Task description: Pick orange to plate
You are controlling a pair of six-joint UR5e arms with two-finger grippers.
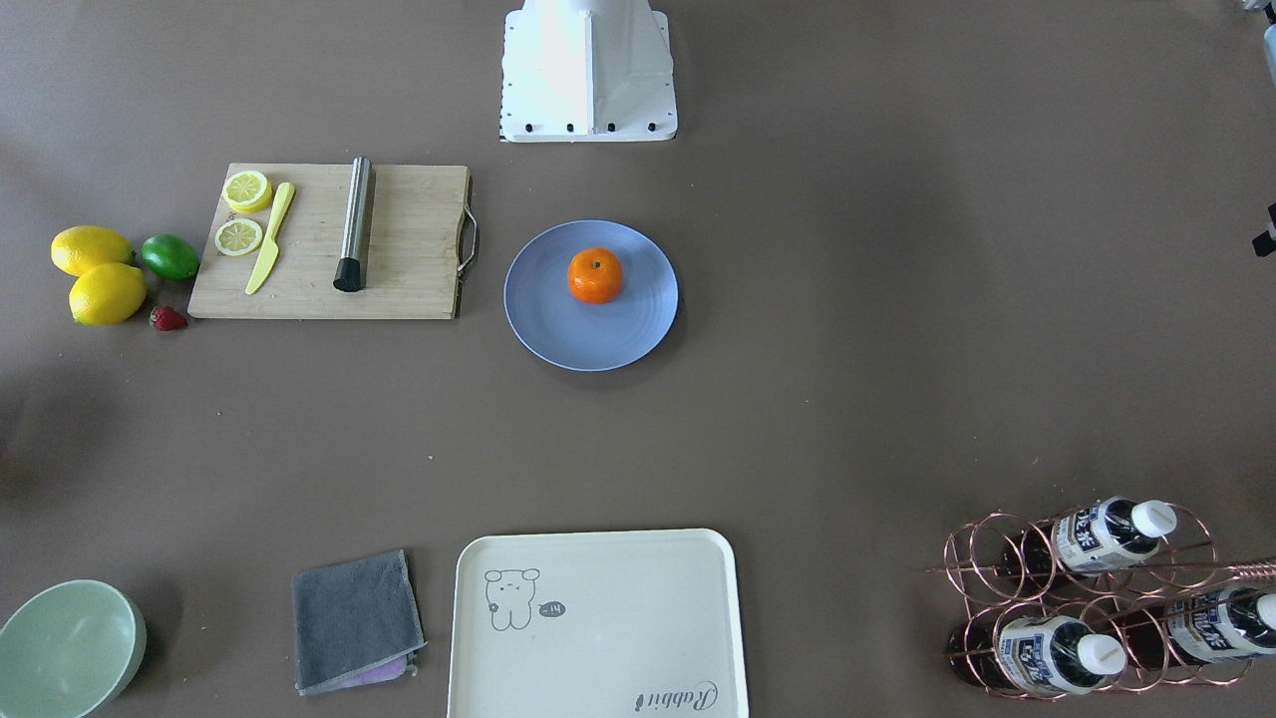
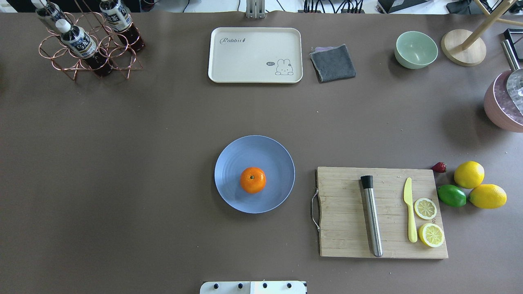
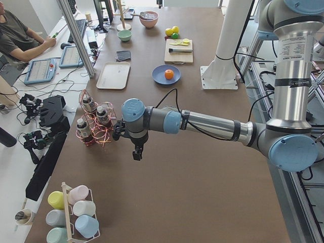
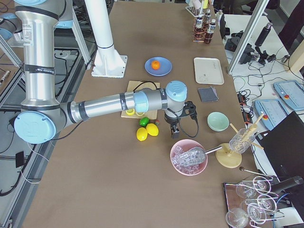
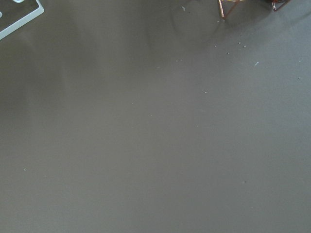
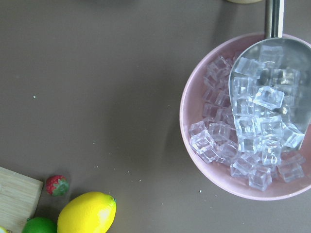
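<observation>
You have one orange [image 1: 595, 275] resting on the one blue plate [image 1: 553, 334], a little off its middle toward the robot's base, with its stem dot up. The only writing you can read is "Rabbit", in script on a corner of the cream tray [image 1: 598, 638], which also bears a small line drawing of an animal with a speech bubble. The white labels on the three bottles [image 1: 1087, 536] in the copper wire rack [image 1: 982, 558] carry dark characters too small to make out. Beside the plate lies one wooden cutting board [image 1: 409, 249] with two lemon slices [image 1: 239, 237], one yellow knife [image 1: 270, 239] and one steel cylinder [image 1: 354, 224] with a black end on it. Just past the board's far end you can count two whole lemons [image 1: 92, 249], one lime [image 1: 169, 256] and one strawberry [image 1: 167, 318]. One grey cloth [image 1: 357, 620] and one pale green bowl [image 1: 65, 648] lie along the tray's side of the brown worktop [image 1: 897, 349]. The right wrist view looks down on one pink bowl [image 6: 192, 92] full of clear ice cubes, with one metal scoop [image 6: 274, 19] in it. The left hand [image 3: 136, 152] hangs over bare worktop near the bottle rack. The right hand [image 4: 174, 132] hangs between the lemons and the pink bowl. Both are well apart from the plate, and each has its fingers wide apart
</observation>
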